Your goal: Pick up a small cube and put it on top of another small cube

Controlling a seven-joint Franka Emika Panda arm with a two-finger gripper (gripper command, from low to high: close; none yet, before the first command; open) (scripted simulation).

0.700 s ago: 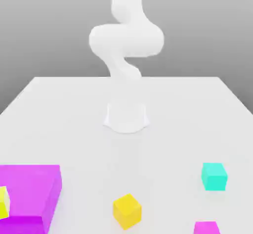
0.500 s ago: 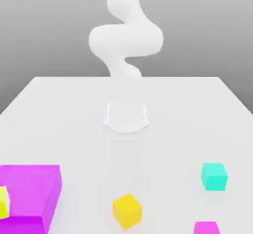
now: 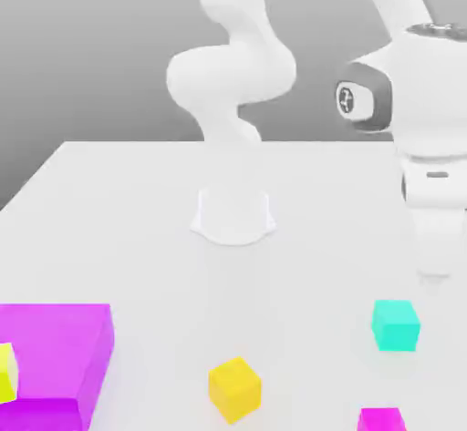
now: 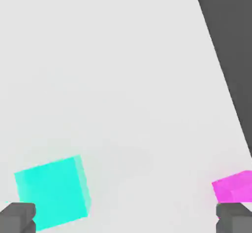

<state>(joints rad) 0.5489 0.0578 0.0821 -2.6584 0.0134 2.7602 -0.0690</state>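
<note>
The gripper (image 4: 125, 217) hangs with its fingers spread wide, holding nothing, above the white table (image 3: 137, 201). The cyan cube (image 3: 395, 324) sits on the table near the exterior view's right, just beside one fingertip (image 4: 17, 217), with a small magenta cube (image 4: 234, 186) by the other.
</note>
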